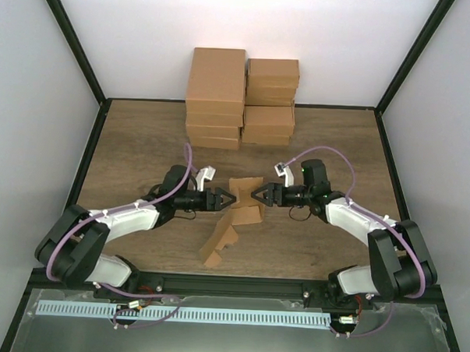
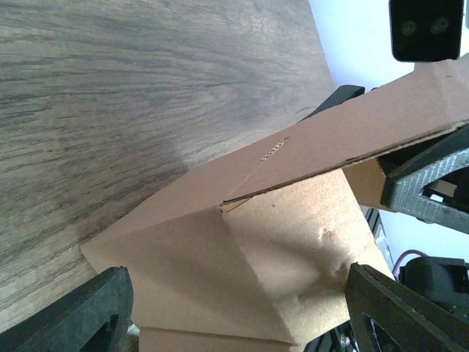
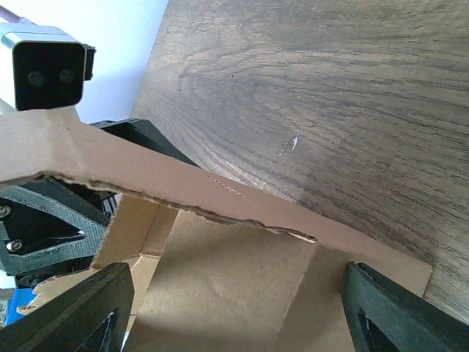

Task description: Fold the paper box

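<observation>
**A:** What does the paper box look like, and where is it?

**B:** The paper box [image 1: 245, 215] is a plain tan cardboard sheet, half folded, in the middle of the wooden tabletop [image 1: 142, 148]. One flap stands up between the two arms. A creased strip of the same sheet trails toward the near edge.

**A:** How are the arms posed?

**B:** Both reach inward and low, facing each other across the raised flap. The left end effector [image 1: 223, 200] has its jaws spread wide. Cardboard lies between its fingers [image 2: 73, 315], not pinched. The right end effector [image 1: 257, 196] is spread just as wide over a panel and grips nothing.

**A:** Anything else?

**B:** Larger brown cartons [image 1: 215, 97] are stacked at the far edge, well apart.
</observation>
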Available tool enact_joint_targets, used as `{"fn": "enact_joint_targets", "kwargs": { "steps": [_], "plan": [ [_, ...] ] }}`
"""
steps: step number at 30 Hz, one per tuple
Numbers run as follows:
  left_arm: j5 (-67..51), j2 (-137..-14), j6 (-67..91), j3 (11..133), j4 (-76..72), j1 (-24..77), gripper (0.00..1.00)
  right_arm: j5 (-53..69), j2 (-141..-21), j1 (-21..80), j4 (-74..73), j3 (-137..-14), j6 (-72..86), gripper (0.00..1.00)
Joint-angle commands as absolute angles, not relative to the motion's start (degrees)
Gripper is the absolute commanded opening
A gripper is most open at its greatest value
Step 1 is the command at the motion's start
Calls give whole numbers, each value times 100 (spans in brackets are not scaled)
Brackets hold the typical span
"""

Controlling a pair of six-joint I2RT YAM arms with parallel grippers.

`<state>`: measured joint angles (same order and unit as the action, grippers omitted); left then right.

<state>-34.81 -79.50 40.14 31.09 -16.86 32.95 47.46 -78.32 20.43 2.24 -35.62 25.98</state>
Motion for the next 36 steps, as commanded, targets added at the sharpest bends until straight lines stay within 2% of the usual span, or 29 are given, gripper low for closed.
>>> {"fn": "enact_joint_targets", "kwargs": {
  "steps": [1,10,13,17,26,28,36],
  "plan": [
    [-3471,-8147,3971,3289,-1849,3331,82,4888,-7713,1988,253,-3621,2523,81],
    [-3389,-8358,3932,3329,-1697,3340,81,4847,-7600,1992,81,-3691,2452,81],
    [-3372,-8372,3902,3326,-1656,3340,81,4610,-7445,1992,-137,-3798,2348,82],
    [-3371,-8384,3894,3339,-1652,3340,80,4215,-7083,1988,-247,-3779,2314,89],
    [-3390,-8454,3894,3348,-1680,3344,80,3443,-6493,1940,-464,-3743,2382,90],
    [-3392,-8456,3891,3346,-1680,3343,80,3187,-6369,1921,-460,-3685,2436,88],
    [-3416,-8455,3885,3357,-1671,3344,81,3228,-6464,1866,-159,-3323,2570,69]
  ]
}}
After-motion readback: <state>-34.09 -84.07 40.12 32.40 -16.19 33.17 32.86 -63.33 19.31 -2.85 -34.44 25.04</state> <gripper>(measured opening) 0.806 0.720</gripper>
